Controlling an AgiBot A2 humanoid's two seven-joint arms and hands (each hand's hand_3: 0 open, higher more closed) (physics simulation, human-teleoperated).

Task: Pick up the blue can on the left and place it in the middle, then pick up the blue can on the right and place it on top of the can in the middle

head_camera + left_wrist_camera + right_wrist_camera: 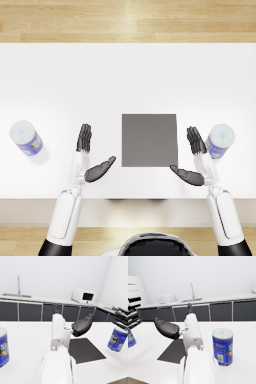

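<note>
Both white arms come up from the bottom of the head view, and each dark hand is spread wide and holds nothing. Left hand [89, 155] floats over the white table [75, 75] at about 8 o'clock from the dark gray mat [149, 139]. Right hand [196, 159] floats at about 4 o'clock from the mat, with its fingertips just beside the right blue can [220, 140]. Far off at 9 o'clock stands the left blue can [26, 137], well apart from the left hand. Both cans stand upright, and nothing sits on the mat yet, so I think no step of the job is done. Lots could go wrong from here. The left hand has a long way to reach, so it may bump the can's side and tip it, and a round can would roll away. The right fingers are so close to their can that a small wiggle could knock it over too soon. Later, if the first can lands crooked or off the middle, the second one may slide off the top.
</note>
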